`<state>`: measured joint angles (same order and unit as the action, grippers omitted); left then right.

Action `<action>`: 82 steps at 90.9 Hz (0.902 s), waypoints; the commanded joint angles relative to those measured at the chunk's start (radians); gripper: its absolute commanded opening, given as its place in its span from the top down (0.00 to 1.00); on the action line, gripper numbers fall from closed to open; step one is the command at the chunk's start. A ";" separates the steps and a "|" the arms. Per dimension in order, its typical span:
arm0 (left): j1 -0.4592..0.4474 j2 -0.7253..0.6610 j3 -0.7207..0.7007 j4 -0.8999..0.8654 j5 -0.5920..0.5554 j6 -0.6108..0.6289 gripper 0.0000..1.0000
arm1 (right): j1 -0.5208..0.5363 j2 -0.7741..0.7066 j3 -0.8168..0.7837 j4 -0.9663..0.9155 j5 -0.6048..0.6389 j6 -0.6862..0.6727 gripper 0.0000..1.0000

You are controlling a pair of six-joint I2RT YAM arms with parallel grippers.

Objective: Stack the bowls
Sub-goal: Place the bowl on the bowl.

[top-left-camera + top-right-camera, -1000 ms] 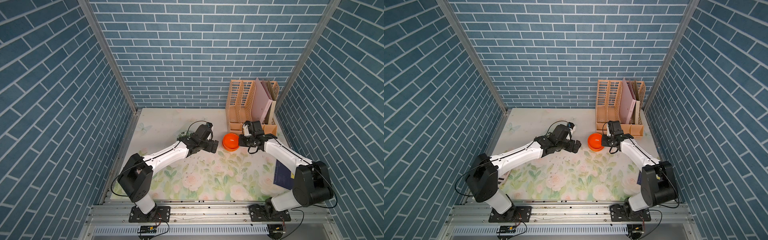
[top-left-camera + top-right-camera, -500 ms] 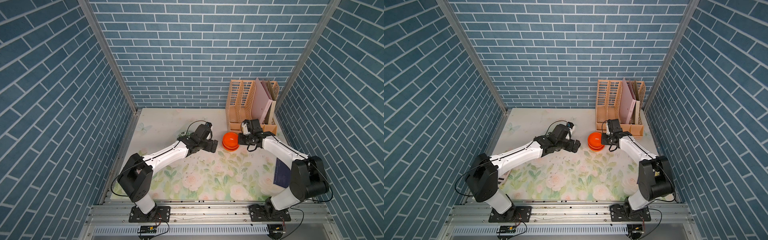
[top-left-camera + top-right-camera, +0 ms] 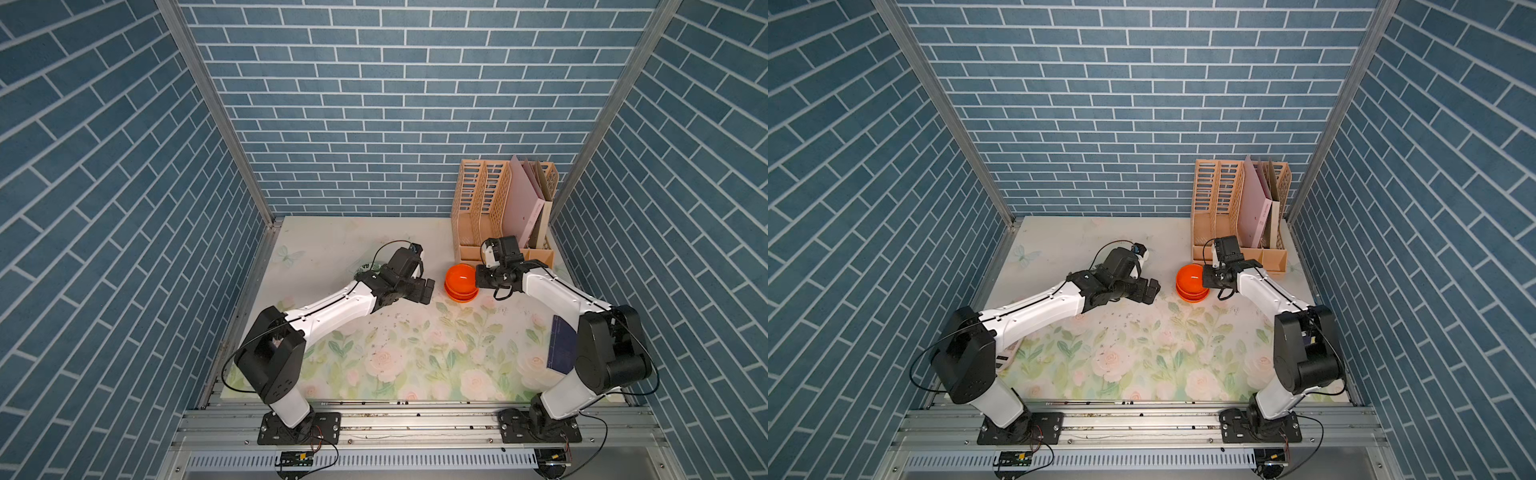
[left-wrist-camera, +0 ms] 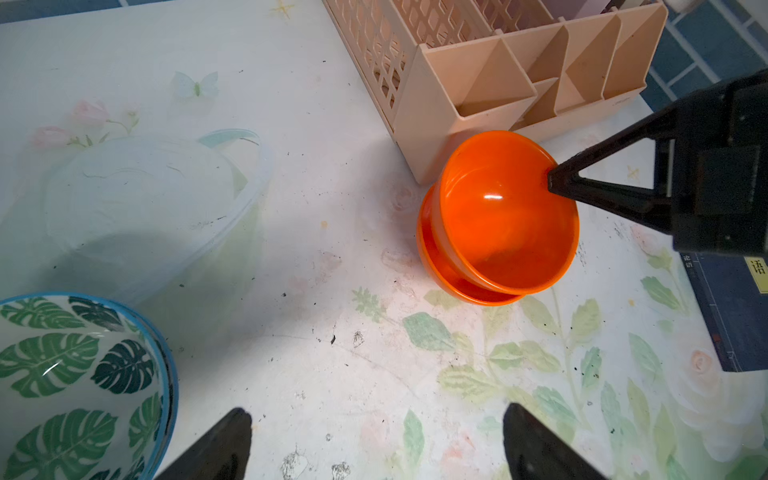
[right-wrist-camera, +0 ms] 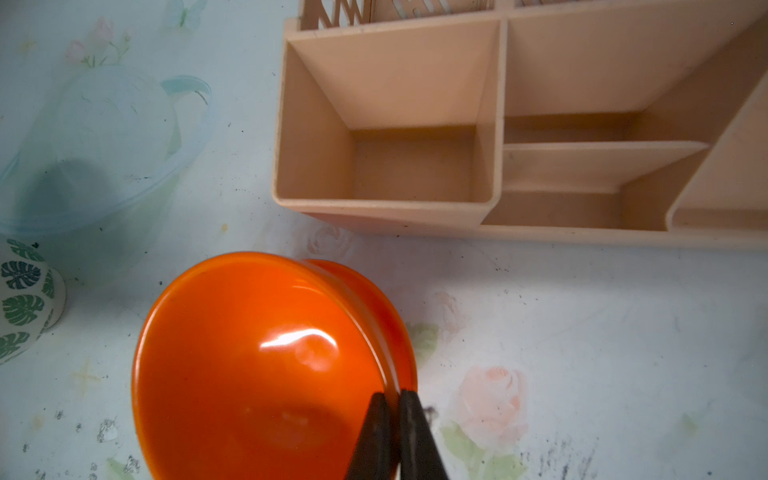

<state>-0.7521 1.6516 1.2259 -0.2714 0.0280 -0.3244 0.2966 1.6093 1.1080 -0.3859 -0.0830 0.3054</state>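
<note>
Two glossy orange bowls sit together near the back right. The upper orange bowl (image 3: 458, 277) (image 4: 507, 224) (image 5: 257, 365) lies tilted in the lower orange bowl (image 3: 462, 296) (image 4: 455, 286) (image 5: 401, 328). My right gripper (image 5: 390, 395) (image 3: 478, 279) is shut on the upper bowl's rim, one finger inside and one outside. A leaf-print bowl (image 4: 75, 382) (image 5: 23, 299) stands upright to the left. Beside that bowl, above bare mat, my left gripper (image 4: 376, 415) (image 3: 428, 289) is open and holds nothing.
A beige desk organiser (image 3: 498, 216) (image 5: 415, 124) with folders stands just behind the orange bowls. A clear plastic lid or tub (image 4: 137, 199) (image 5: 95, 158) lies beyond the leaf-print bowl. A dark blue book (image 3: 561, 345) (image 4: 731, 316) lies at the right edge.
The right arm has shifted slightly and the orange bowl in its grip has settled onto the orange bowl beneath. The left arm has not moved.
</note>
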 commanded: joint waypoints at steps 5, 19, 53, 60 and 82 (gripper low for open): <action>0.007 -0.001 -0.008 0.001 0.006 0.004 0.03 | -0.005 0.015 0.021 -0.004 -0.004 -0.025 1.00; 0.008 -0.003 -0.010 0.003 0.005 0.003 0.03 | -0.005 0.021 0.021 -0.006 -0.003 -0.027 1.00; 0.010 -0.003 -0.008 0.004 0.004 0.004 0.03 | -0.005 0.034 0.021 -0.011 -0.004 -0.035 1.00; 0.011 -0.003 -0.008 0.004 0.004 0.003 0.03 | -0.006 0.039 0.022 -0.015 -0.005 -0.037 1.00; 0.014 -0.007 -0.012 0.006 0.004 0.005 0.03 | -0.005 0.044 0.017 -0.010 -0.003 -0.040 1.00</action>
<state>-0.7460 1.6516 1.2259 -0.2710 0.0277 -0.3244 0.2958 1.6478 1.1080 -0.3859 -0.0826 0.2882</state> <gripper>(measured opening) 0.971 0.078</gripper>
